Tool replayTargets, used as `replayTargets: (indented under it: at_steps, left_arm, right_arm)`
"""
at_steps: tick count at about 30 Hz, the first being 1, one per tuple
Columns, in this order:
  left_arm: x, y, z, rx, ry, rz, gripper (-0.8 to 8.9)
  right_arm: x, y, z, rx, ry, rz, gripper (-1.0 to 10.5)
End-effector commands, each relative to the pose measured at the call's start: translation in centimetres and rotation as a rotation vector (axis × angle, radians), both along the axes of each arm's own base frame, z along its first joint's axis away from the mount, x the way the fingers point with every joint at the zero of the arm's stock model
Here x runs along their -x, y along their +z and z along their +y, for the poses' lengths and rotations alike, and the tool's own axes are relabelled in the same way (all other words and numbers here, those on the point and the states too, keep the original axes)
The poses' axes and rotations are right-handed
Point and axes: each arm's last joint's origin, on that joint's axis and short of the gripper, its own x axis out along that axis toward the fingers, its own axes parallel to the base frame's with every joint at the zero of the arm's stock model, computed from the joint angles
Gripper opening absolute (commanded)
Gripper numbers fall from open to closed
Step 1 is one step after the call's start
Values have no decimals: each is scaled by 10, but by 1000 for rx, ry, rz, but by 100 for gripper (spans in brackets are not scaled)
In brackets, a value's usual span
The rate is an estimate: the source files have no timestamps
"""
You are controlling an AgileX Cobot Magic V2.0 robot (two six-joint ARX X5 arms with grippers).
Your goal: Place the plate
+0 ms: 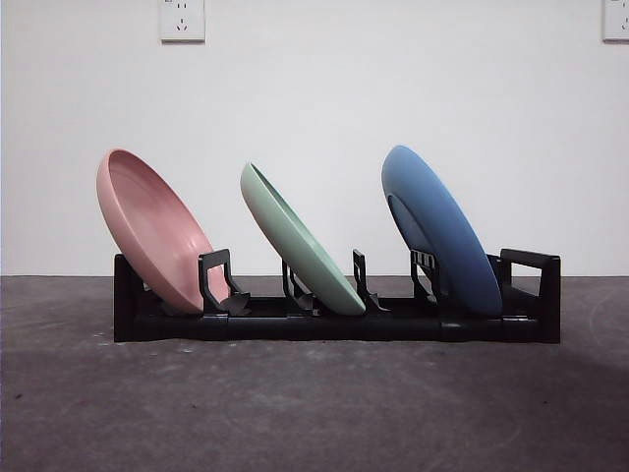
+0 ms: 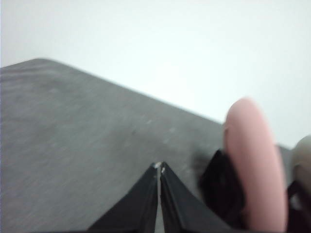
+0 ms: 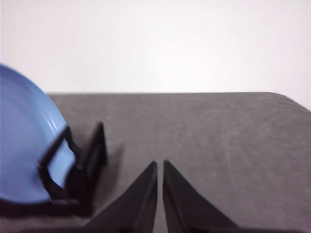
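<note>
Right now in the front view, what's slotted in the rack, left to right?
Pink plate → green plate → blue plate, all leaning the same way in the black rack. No arm shows in this view.

Two wall sockets (image 1: 182,20) above grey table (image 1: 314,403).

Three plain plates, no patterns on any: a pink plate (image 1: 155,231) just beside the left end effector (image 2: 160,167), a pale green plate (image 1: 298,241), and a blue plate (image 1: 439,228) near the right end effector (image 3: 160,165). Both end effectors are black, same as the rack (image 1: 334,323). The desk (image 1: 314,403) is dark grey, the wall (image 1: 324,88) white.
</note>
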Motion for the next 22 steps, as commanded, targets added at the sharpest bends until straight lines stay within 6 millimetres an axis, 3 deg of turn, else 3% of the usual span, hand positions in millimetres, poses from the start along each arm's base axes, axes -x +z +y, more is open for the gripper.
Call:
replayTargets:
  at_steps: [1, 4, 8, 15, 22]
  left_arm:
    - [1, 5, -1, 21, -48, -35, 8]
    - [4, 16, -3, 32, -96, -25, 10]
    - [13, 41, -4, 70, -126, 60, 10]
    - [19, 96, -6, 74, -178, 256, 12]
    - [3, 138, -6, -52, -211, 483, 12]
  right_arm:
    - [0, 5, 1, -187, 57, -59, 17]
    - [2, 12, 2, -372, 75, -73, 14]
    - [6, 32, 2, -461, 73, -7, 14]
    - [9, 93, 6, -393, 181, 194, 14]
    - [-5, 147, 9, -276, 255, 440, 14]
